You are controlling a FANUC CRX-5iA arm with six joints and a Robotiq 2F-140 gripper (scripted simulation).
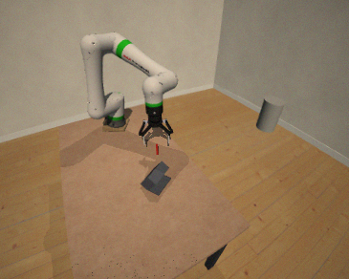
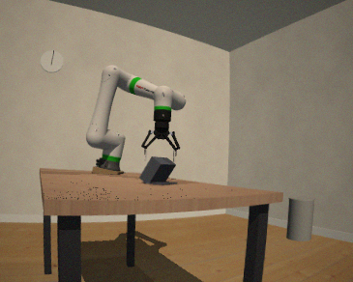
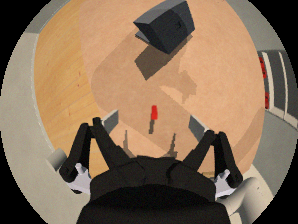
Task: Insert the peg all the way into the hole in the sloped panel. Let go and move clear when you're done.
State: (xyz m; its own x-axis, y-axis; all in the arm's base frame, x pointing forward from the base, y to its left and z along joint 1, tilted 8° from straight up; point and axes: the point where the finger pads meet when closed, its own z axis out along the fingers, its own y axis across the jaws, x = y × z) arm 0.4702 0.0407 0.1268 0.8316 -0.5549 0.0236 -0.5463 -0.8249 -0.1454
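- The hole in the sloped panel [image 1: 157,179] cannot be made out in any view.
- The peg [image 1: 157,149] is hidden behind the panel in the exterior view.
- The peg is seen standing upright on the table [image 1: 113,225], long axis vertical, near the panel.
- The gripper [image 1: 156,139] hangs above it, jaws spread wide and holding nothing.

A small red peg [image 1: 157,149] is standing upright on the bench [image 1: 132,229], untouched. Near it, apart, a dark grey block with a sloped panel [image 1: 156,179] is resting, its face tilting upward.
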